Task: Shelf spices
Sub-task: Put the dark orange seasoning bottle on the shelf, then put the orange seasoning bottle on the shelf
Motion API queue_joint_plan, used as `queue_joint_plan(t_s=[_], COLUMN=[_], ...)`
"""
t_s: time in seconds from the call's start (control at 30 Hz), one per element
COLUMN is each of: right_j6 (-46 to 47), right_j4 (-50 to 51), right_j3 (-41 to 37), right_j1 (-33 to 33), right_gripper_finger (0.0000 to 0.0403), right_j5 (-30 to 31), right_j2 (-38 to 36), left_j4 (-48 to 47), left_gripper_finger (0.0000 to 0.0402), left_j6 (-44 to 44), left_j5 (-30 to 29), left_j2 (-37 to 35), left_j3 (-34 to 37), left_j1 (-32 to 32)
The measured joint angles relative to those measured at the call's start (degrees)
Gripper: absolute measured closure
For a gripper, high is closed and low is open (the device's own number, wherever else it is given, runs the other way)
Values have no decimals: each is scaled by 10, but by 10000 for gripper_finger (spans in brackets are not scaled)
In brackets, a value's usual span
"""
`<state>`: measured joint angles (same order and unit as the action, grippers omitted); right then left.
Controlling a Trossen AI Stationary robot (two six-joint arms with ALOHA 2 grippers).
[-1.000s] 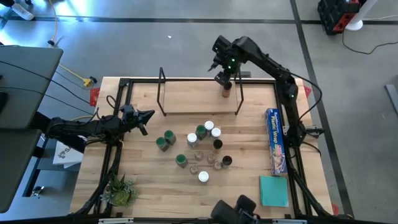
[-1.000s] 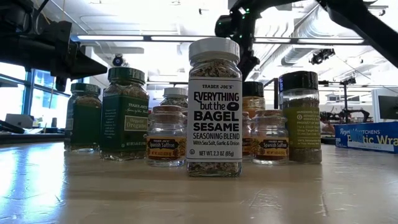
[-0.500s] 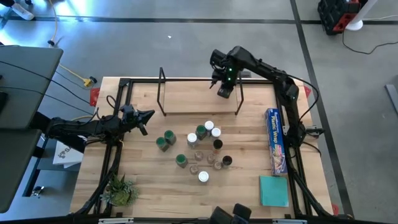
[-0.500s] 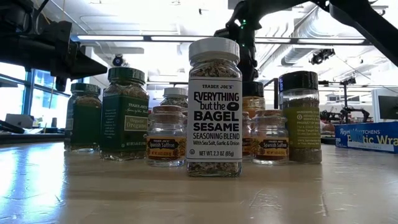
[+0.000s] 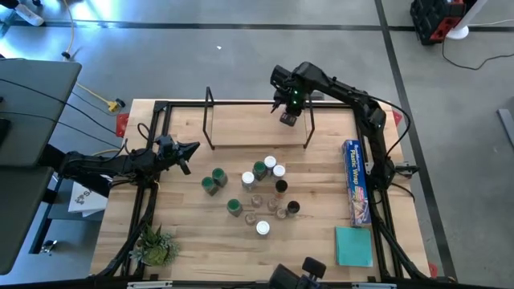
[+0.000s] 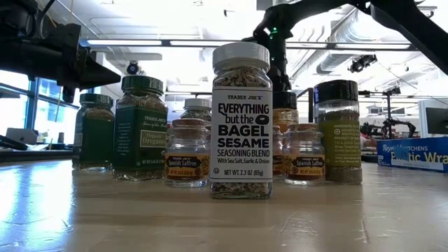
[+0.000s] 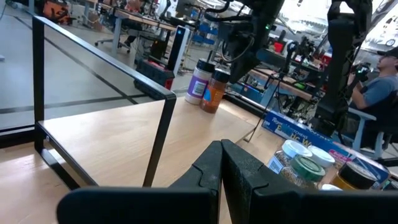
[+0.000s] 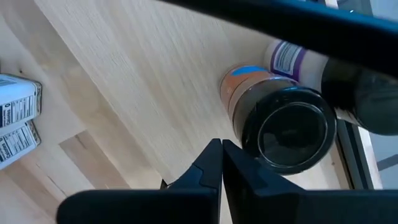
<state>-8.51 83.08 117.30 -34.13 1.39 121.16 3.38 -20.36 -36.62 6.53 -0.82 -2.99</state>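
The shelf [image 5: 257,132] is a narrow light-wood plank between two black hoops, near the table's far edge. Two spices stand on its right end: an orange-filled jar with a dark lid [image 8: 283,127] and a jar with a purple-and-white label [image 7: 199,81]. My right gripper [image 8: 221,155] hangs shut just above and beside the dark-lidded jar, holding nothing. Several more spices [image 5: 261,189] stand clustered at mid-table, a bagel seasoning jar [image 6: 241,119] nearest the low camera. My left gripper [image 5: 191,150] waits shut at the table's left, pointing toward the shelf.
A long blue plastic-wrap box [image 5: 356,181] lies along the right edge, with a teal square [image 5: 353,245] near it. A small plant [image 5: 154,245] sits at the near left corner. A black frame [image 5: 241,103] borders the table. A person [image 7: 379,81] sits beyond the table.
My right gripper has drawn back a little from the shelf's far right end toward the near edge and now covers the orange jar from above. That jar stands where it was on the shelf.
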Motion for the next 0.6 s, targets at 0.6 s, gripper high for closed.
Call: queue_joint_plan(t_s=[0.6], right_j6=[73], right_j4=[-92], right_j3=[1], right_j1=[152], right_gripper_finger=[399], right_j5=[-97], right_j2=[-181], left_j4=[0], left_gripper_finger=[396], left_j6=[0], left_j5=[0], left_j2=[0], left_j3=[0], left_j1=[0])
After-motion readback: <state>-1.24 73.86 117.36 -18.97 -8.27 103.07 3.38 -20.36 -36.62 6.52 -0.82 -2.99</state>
